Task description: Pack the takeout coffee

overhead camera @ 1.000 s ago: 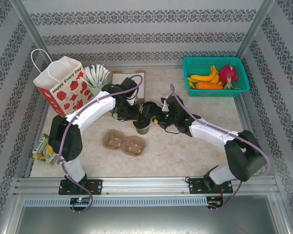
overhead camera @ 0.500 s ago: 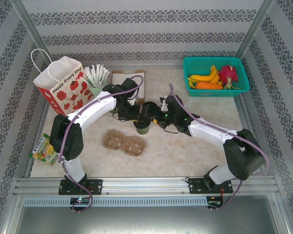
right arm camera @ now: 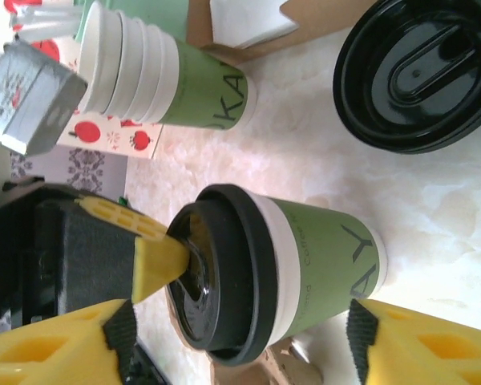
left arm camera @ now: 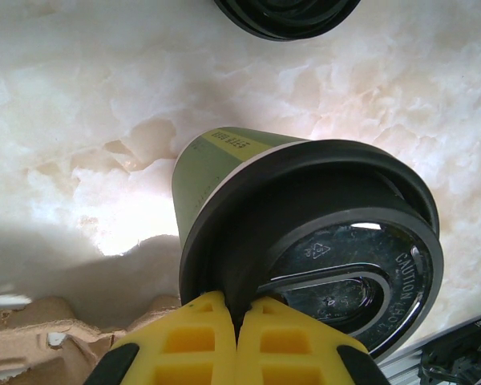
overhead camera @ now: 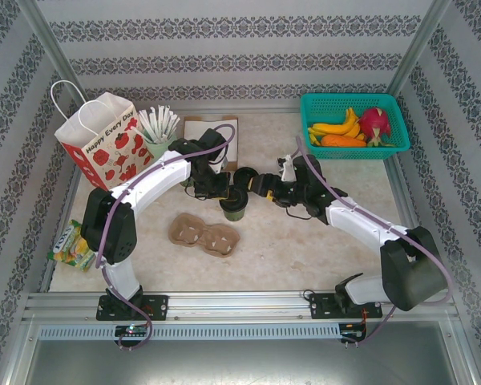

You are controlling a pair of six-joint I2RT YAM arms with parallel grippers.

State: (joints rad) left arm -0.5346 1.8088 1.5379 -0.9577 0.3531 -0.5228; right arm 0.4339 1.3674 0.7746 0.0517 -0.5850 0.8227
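Olive-green takeout coffee stands upright on the bench, at two o'clock from the pulp carrier. On its black lid rest the left fingers, pressed together. The right fingers are spread wide, near the cup at two o'clock. It is probably light, thin-walled and crushable, so hold the wall gently below the rim.

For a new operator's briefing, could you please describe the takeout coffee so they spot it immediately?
On the marble table, look centre, just beyond the cardboard cup carrier. The takeout coffee is the olive-green cup wearing a black lid; the stacked cups nearby are lidless.
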